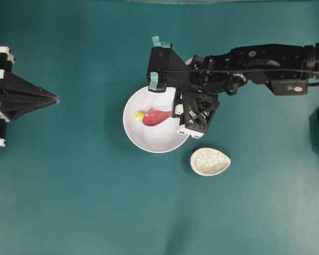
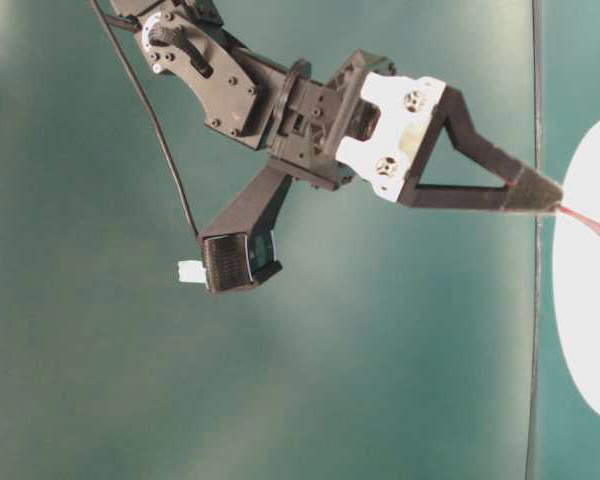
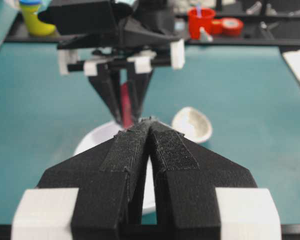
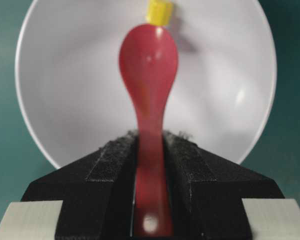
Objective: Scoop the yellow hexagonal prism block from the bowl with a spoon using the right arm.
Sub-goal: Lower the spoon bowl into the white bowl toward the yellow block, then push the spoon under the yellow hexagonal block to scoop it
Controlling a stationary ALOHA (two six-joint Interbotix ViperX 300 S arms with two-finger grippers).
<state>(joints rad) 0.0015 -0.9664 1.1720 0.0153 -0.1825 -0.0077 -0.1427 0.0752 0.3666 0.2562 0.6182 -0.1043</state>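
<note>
The white bowl [image 1: 132,130] sits mid-table. It also shows in the right wrist view [image 4: 65,95]. My right gripper [image 1: 175,112] is shut on the handle of the pink-red spoon [image 1: 155,118] and reaches over the bowl's right rim. In the right wrist view the gripper [image 4: 150,137] clamps the handle, and the spoon's scoop [image 4: 148,57] lies inside the bowl. The tiny yellow block [image 4: 159,12] rests on the bowl floor, touching the scoop's far tip; it also shows overhead [image 1: 140,115]. My left gripper [image 1: 55,99] is shut and empty, far left of the bowl.
A small speckled egg-shaped spoon rest [image 1: 210,161] lies just right of and below the bowl. The right arm's links [image 1: 255,64] stretch in from the right edge. Red and yellow items [image 3: 202,20] stand beyond the table's far edge in the left wrist view.
</note>
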